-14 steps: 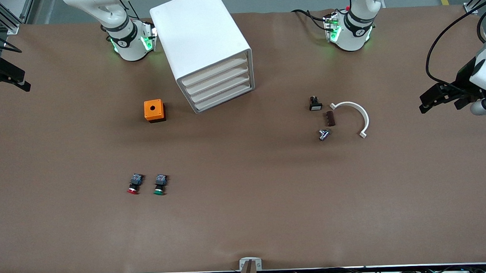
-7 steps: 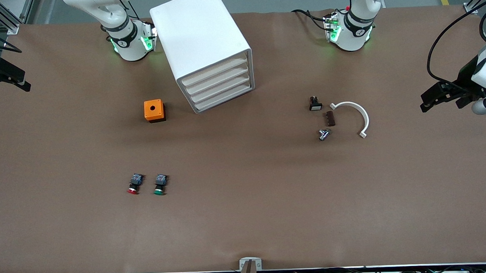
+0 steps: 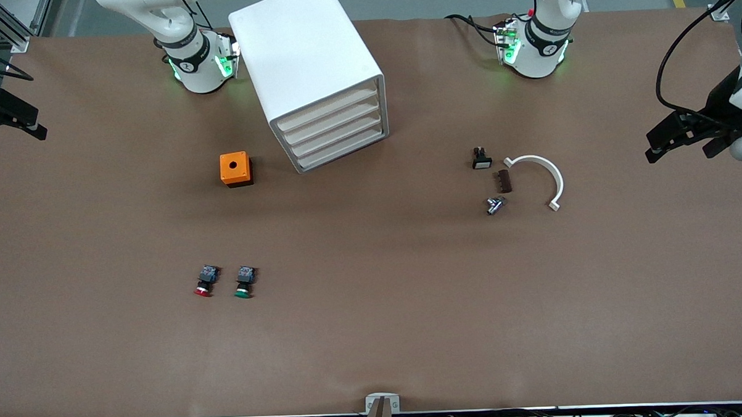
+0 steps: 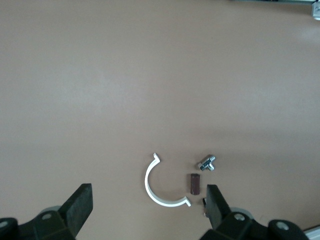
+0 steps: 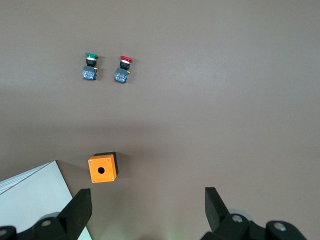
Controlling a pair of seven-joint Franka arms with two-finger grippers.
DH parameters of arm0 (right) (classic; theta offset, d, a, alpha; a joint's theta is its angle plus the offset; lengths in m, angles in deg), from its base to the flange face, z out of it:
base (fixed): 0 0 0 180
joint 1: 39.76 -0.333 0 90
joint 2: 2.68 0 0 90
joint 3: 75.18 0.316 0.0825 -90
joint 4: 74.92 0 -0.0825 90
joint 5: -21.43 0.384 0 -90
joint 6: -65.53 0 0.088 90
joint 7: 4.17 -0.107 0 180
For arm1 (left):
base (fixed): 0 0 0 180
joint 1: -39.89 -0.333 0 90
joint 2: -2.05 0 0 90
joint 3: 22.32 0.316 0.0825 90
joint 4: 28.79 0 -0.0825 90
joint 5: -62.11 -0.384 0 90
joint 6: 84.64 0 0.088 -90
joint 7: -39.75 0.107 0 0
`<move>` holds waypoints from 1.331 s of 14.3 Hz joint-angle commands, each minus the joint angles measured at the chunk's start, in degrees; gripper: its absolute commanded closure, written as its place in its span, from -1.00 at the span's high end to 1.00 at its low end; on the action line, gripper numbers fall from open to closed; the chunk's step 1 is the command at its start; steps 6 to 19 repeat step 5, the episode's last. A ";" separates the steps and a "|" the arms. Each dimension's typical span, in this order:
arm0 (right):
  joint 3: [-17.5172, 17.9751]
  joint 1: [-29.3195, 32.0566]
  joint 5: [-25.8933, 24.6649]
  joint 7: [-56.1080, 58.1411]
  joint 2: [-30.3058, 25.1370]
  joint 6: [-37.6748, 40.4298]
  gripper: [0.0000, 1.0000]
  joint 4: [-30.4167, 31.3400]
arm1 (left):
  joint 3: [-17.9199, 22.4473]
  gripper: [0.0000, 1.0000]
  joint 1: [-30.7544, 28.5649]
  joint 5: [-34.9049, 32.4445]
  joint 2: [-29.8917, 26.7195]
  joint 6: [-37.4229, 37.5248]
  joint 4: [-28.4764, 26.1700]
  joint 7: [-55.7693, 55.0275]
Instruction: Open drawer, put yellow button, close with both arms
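Front view shows all four drawers (image 3: 334,120) of the cabinet (image 3: 304,56) by the bases' edge shut, no yellow button in sight, and the left gripper (image 4: 148,192) and right gripper (image 5: 148,196) spread empty over the table's (image 3: 412,330) end edges, so it looks either finished or unstarted.

Left hand (image 3: 677,137) raised at its table end, fingers spread, right hand (image 3: 10,119) likewise spread
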 commanded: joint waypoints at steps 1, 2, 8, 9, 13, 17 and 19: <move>-0.04 -0.02 0.25 -0.11 -1.71 -0.68 1.00 1.60 | -0.11 0.99 0.26 -0.24 0.77 2.56 1.35 -2.77; -0.04 0.07 0.78 -0.19 -1.71 -0.77 1.00 1.60 | -0.11 0.99 0.26 -0.24 0.77 2.74 1.35 -3.48; 0.22 -0.11 1.05 -0.11 -1.80 -0.68 1.00 1.60 | -0.20 0.99 0.26 -0.16 0.77 2.83 1.35 -3.49; 0.22 -0.11 1.05 -0.11 -1.80 -0.68 1.00 1.60 | -0.20 0.99 0.26 -0.16 0.77 2.83 1.35 -3.49; 0.22 -0.11 1.05 -0.11 -1.80 -0.68 1.00 1.60 | -0.20 0.99 0.26 -0.16 0.77 2.83 1.35 -3.49; 0.22 -0.11 1.05 -0.11 -1.80 -0.68 1.00 1.60 | -0.20 0.99 0.26 -0.16 0.77 2.83 1.35 -3.49; 0.22 -0.11 1.05 -0.11 -1.80 -0.68 1.00 1.60 | -0.20 0.99 0.26 -0.16 0.77 2.83 1.35 -3.49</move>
